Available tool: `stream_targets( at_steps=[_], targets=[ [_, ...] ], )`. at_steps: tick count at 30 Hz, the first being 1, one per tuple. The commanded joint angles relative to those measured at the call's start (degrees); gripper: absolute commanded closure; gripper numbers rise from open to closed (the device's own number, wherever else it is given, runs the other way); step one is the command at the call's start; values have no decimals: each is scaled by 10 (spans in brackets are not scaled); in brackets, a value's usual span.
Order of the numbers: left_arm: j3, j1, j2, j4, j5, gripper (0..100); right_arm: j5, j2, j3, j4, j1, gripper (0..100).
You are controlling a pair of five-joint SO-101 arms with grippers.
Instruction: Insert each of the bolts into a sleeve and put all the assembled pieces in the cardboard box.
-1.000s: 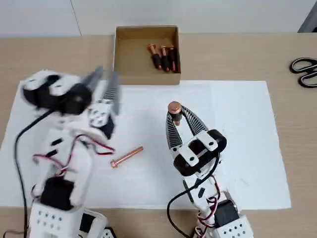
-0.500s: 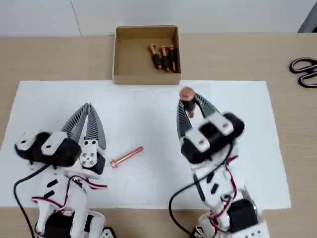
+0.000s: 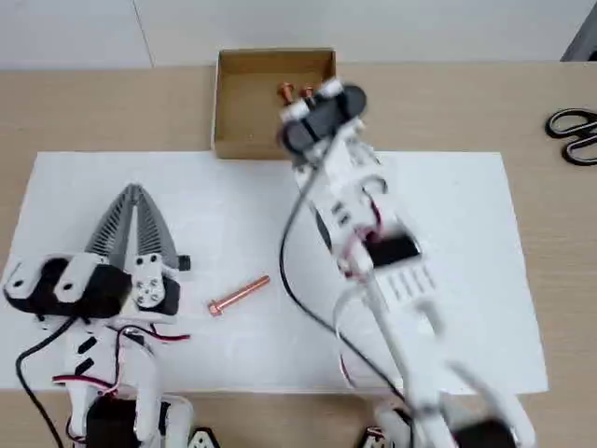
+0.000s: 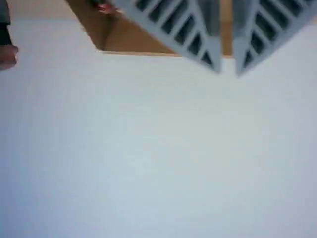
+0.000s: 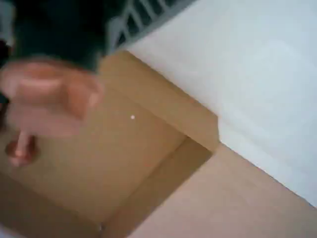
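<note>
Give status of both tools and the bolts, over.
Left tool shut, empty, over paper. Right tool shut on assembled piece, above cardboard box. One bare bolt on paper.

Nothing legible — neither the cardboard box [image 3: 244, 107] nor the white sheet [image 3: 466, 243] carries readable print.

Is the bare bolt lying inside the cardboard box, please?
No, the bare bolt lies on the white paper, well outside the cardboard box.
</note>
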Motion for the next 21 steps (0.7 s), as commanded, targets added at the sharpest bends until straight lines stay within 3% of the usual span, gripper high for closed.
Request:
stream_targets(
  at_steps=[1, 7, 21],
  targets=[
    [-1, -18, -6, -14, -2, 994, -1, 139, -188, 44, 6, 995],
    [-2, -18, -6, -14, -2, 994, -2, 347, -440, 143, 7, 995],
    [-2, -18, -6, -14, -4, 994, -2, 747, -928, 201, 15, 995]
  ],
)
